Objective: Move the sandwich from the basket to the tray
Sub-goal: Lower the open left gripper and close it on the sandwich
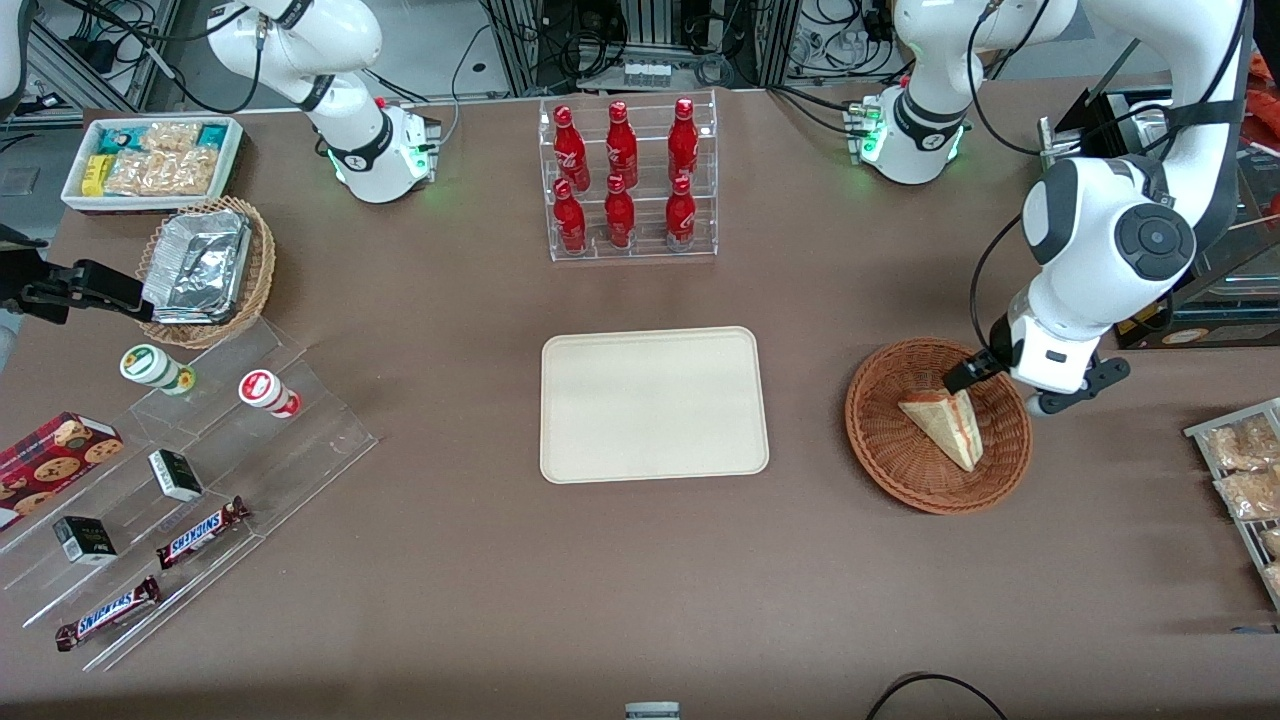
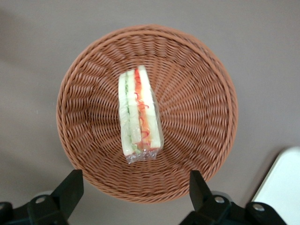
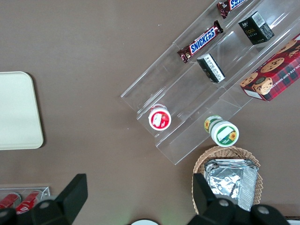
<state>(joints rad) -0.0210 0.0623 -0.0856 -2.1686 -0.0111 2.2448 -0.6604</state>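
The left arm's gripper [image 2: 133, 187] hangs above the reddish-brown wicker basket [image 1: 880, 440], its two fingers [image 2: 70, 187] spread wide apart and holding nothing. The plastic-wrapped sandwich [image 2: 139, 112] lies in the basket, filling edge up, untouched. The cream tray [image 1: 654, 404] sits bare on the brown table [image 1: 640, 600], beside the basket toward the parked arm's end.
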